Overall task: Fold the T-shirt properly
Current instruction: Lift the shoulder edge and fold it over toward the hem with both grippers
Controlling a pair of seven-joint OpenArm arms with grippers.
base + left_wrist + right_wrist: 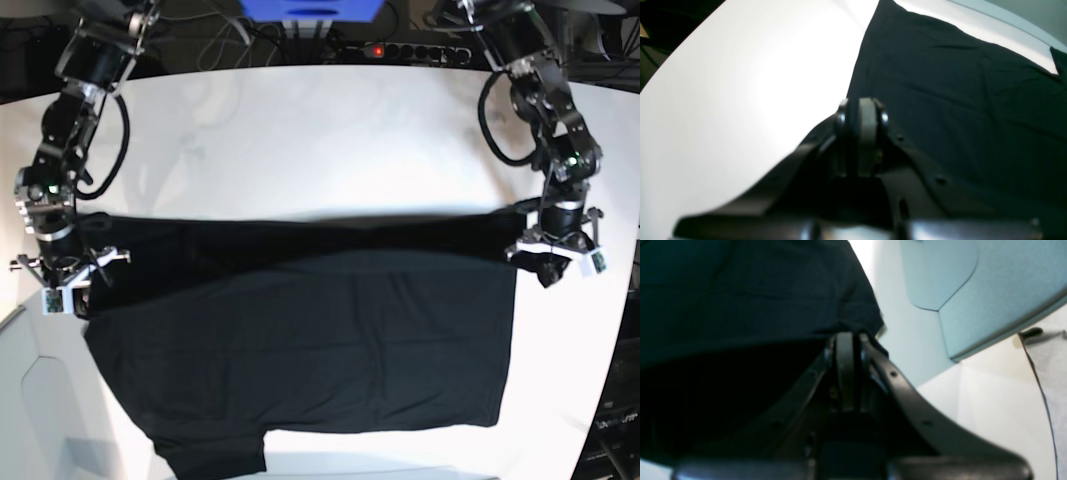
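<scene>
The black T-shirt (320,340) lies spread on the white table (320,140), with a darker band of cloth along its far edge between the two arms. One sleeve (215,455) points toward the near edge. My left gripper (543,265) is at the shirt's right far corner. In the left wrist view its fingers (862,101) are pressed together on the edge of the T-shirt (957,100). My right gripper (68,298) is at the left far corner. It is shut (851,335), and the T-shirt (740,290) drapes over its tips. No print shows.
A power strip (400,50) and cables run behind the table's far edge, next to a blue box (310,10). The table's left edge (20,330) and right edge (625,330) are close to the grippers. Pale grey-blue floor panels (973,280) show beyond the table.
</scene>
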